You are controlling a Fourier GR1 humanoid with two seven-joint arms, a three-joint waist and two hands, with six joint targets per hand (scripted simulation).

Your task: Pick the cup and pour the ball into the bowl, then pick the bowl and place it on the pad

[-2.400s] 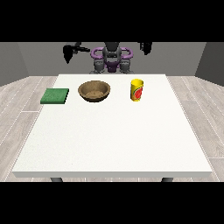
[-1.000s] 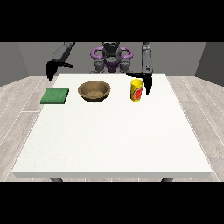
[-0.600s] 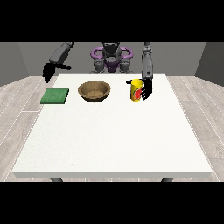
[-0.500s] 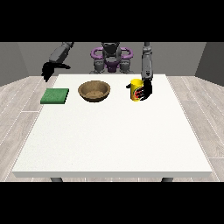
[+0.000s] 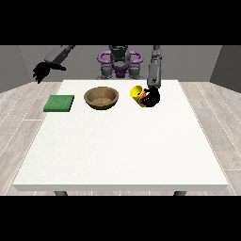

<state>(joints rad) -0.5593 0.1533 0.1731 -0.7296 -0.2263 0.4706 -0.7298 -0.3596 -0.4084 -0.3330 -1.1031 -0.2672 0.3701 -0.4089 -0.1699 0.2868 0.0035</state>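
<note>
Yellow with a red mark on its side, the cup [image 5: 138, 95] sits just right of the frame's centre, in the upper half, tilted so that its open mouth leans toward the left of the view. My hand at the view's right [image 5: 151, 97] is against the cup's right side, with my dark fingers curled round it, and my grey forearm comes down to it from the top of the frame. I cannot make out the ball, nor whether the cup's base touches the table [image 5: 122, 150]. Left of the cup, apart from it, the brown wooden bowl [image 5: 101, 98] rests upright on the white tabletop, and what lies inside it is too small to tell. Further left, near the table's left edge, the green pad [image 5: 59, 103] lies flat, separate from the bowl. My hand at the view's left [image 5: 43, 72] hangs in the upper left of the frame, above and beyond the pad, off the table's corner; its fingers hang relaxed and downward, around nothing. My purple and grey torso [image 5: 119, 60] stands behind the table's far edge, at top centre.
</note>
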